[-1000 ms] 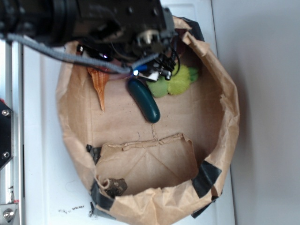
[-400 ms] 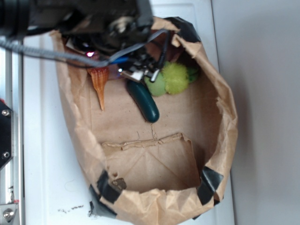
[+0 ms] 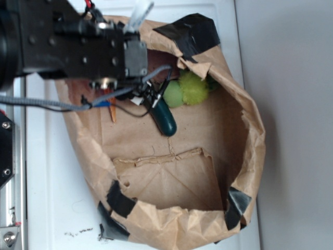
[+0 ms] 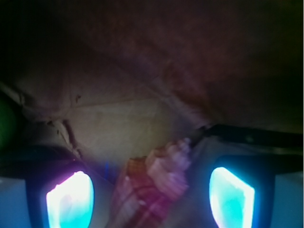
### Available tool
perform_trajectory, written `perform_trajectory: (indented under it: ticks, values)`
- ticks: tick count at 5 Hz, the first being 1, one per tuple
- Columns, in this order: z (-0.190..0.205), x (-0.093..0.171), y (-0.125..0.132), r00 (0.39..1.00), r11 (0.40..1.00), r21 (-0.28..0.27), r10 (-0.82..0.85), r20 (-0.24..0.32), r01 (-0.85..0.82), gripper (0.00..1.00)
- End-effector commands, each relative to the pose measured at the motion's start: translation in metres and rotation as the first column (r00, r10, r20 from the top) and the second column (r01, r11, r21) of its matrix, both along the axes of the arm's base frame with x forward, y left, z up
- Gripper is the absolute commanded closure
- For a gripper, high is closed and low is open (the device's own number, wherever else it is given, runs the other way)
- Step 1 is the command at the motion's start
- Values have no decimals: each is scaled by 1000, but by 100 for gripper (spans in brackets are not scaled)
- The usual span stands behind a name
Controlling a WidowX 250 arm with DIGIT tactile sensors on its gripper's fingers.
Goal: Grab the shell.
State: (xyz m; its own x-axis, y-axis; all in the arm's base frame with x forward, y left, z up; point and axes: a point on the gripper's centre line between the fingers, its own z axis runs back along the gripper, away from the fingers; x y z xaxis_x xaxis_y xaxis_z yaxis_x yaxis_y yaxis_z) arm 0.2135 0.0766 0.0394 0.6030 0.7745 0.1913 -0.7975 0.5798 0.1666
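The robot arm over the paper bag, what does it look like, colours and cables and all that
The arm is boxy matte black with small screws and a grey metal block. A grey braided cable trails off it, plus thin black wires. In the wrist view the finger pads glow cyan-white.

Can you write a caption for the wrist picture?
Shell sits between the open gripper's two glowing fingers.

A dark green capsule (image 3: 164, 119) and a yellow-green plush (image 3: 186, 91) are lying inside a taped brown paper bag (image 3: 250, 130), which is resting on the white table (image 3: 52, 208).
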Motion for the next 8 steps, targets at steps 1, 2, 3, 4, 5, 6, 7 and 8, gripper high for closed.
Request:
perform_trajectory:
  ticks: [1,2,3,4,5,6,7,8]
  values:
    - [-3,-3,8,1000,999,27,24,17,-24,0]
    - [-13,8,4,999,998,46,34,-15,-33,0]
    - [-17,12,3,998,997,60,53,-16,-52,0]
    - [-16,11,5,997,996,45,81,-2,-80,100]
    - [-10,12,7,996,996,37,83,29,-84,100]
    - [-2,13,9,996,997,17,74,42,-75,100]
    - [12,14,9,996,997,-15,71,59,-71,100]
    - [52,17,-1,992,993,-114,44,114,-31,100]
